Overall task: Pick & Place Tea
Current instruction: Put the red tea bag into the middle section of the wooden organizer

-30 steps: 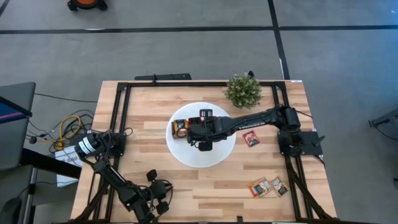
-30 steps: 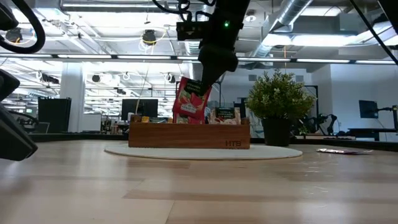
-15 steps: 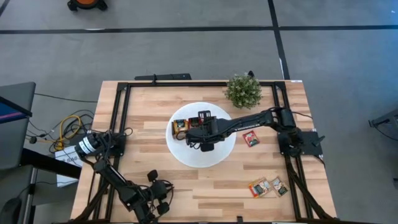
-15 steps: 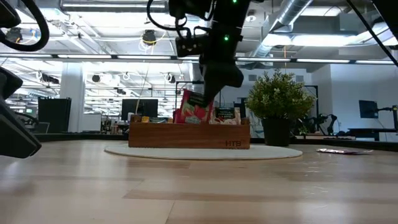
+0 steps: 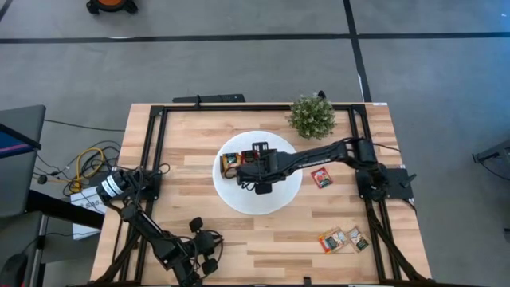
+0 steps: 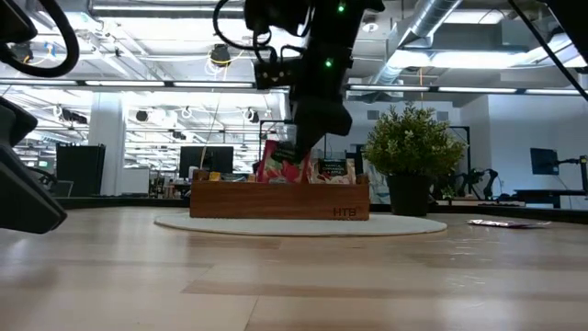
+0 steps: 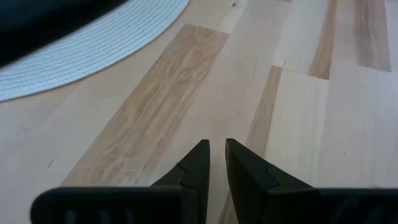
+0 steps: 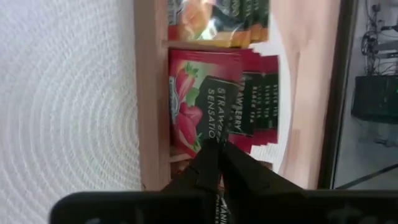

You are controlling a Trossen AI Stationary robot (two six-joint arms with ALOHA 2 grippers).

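Note:
My right gripper (image 5: 249, 169) hangs over the narrow wooden box (image 6: 280, 198) on the white disc (image 5: 239, 198), shut on a red tea sachet (image 8: 202, 106). The sachet's lower part (image 6: 280, 168) stands in the box's middle compartment, in front of other red sachets. Yellow-orange sachets (image 8: 205, 18) fill the neighbouring compartment. My left gripper (image 5: 211, 259) waits low at the table's near left, its fingers (image 7: 214, 155) slightly open, with nothing between them. My right gripper pinches the red sachet's upper edge (image 8: 210, 135) between its two fingertips. The fingers come from above, slanting down. The sachet hangs below them, a little tilted, with its lower part inside the box's middle compartment, behind the near wall (image 8: 152, 93).
A small green plant (image 5: 312, 115) stands at the far right behind the disc. One loose red sachet (image 5: 322, 178) lies right of the disc, and a few more (image 5: 344, 239) lie near the right front corner. A dark frame (image 5: 159, 112) borders the table.
My right gripper has gone down toward the box with the red sachet. The sachet, hanging clear above the box a second ago, now has its lower part sunk into the middle compartment.

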